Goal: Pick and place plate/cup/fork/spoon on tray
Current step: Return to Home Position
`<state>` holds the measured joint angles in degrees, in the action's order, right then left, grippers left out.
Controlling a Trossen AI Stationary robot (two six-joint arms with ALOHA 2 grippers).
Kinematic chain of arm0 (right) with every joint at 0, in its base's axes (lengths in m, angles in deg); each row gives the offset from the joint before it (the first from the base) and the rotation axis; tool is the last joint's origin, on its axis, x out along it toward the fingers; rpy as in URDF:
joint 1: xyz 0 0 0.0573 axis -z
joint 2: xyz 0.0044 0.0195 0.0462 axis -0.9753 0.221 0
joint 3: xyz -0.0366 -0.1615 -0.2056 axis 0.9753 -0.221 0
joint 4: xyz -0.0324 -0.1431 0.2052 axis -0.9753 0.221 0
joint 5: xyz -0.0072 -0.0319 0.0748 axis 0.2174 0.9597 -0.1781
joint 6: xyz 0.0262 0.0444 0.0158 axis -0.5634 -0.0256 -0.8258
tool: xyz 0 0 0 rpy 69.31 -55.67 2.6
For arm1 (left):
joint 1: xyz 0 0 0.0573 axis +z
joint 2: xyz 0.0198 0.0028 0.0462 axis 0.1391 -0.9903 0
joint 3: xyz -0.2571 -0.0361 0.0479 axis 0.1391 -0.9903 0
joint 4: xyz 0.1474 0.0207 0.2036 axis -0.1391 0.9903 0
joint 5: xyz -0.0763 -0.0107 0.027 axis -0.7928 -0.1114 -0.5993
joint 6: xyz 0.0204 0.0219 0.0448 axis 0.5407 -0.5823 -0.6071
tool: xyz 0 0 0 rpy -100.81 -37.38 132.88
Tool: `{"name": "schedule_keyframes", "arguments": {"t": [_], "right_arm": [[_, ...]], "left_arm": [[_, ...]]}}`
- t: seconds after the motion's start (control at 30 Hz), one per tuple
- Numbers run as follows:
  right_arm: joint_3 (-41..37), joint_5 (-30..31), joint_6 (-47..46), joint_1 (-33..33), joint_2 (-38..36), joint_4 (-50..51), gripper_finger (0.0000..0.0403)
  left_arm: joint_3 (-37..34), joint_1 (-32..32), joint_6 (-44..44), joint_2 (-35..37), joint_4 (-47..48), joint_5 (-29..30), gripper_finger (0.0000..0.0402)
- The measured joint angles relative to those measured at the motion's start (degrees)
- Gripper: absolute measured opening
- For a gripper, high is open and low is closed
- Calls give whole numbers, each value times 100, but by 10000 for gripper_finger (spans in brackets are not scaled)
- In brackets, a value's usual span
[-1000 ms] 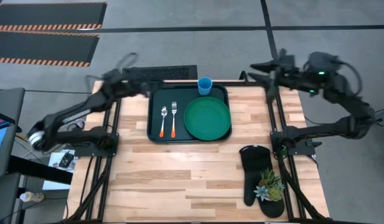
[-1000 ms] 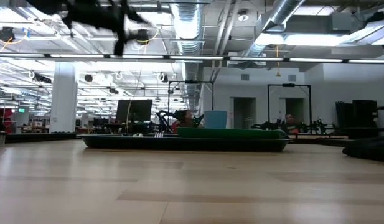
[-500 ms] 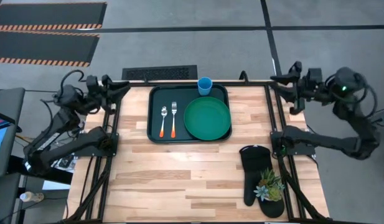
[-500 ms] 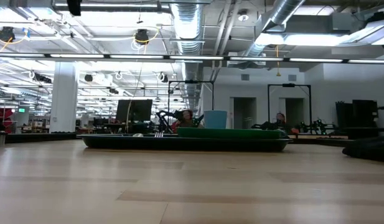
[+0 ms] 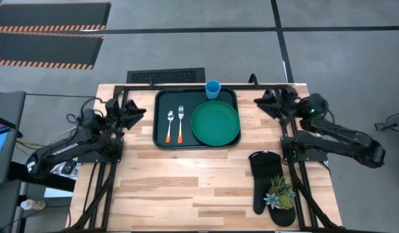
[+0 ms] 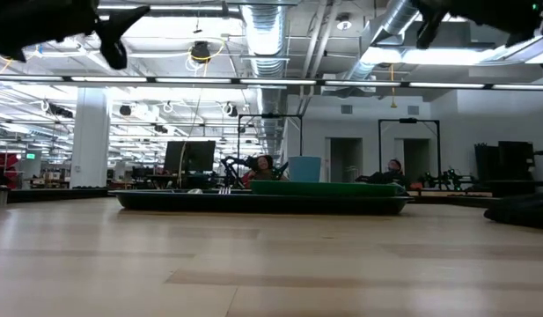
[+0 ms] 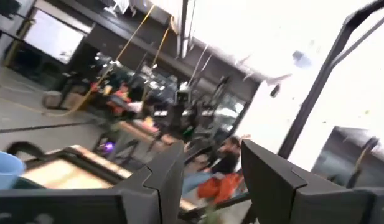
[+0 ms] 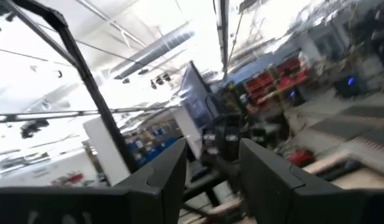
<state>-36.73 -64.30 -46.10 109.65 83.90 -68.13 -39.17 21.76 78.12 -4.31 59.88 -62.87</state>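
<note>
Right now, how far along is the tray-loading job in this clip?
It looks finished. The plate, fork and spoon lie on the tray, and the cup stands at its far edge. Nothing is in hand: the left end effector and right end effector sit open and empty at either side of the tray. No tableware is left on the table.

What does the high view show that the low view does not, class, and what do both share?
Only the high view shows the fork and spoon in full, lying side by side, left of the plate, plus the whole black mitt and a small plant. Only the low view shows the room behind, with seated people. Both show the tray and blue cup.
</note>
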Motion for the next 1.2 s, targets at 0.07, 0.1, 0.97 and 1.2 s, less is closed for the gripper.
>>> {"name": "schedule_keyframes", "arguments": {"t": [0.07, 0.1, 0.97, 1.2], "right_arm": [[-131, 2, -75, -109, -75, -269, 172], [-144, 20, -78, -151, -229, -325, 172], [-2339, 1176, 1544, -860, -3157, 2440, 172], [-2342, 1776, 2255, -1441, -3165, 2645, 172]], "left_arm": [[-257, -386, 169, 230, -131, 366, 143], [-320, -596, 195, 353, -96, 582, 143], [-438, -3556, -1379, 1485, 2046, 3953, 143], [-1068, -3566, -1075, 1453, 1999, 3610, 143]]}}
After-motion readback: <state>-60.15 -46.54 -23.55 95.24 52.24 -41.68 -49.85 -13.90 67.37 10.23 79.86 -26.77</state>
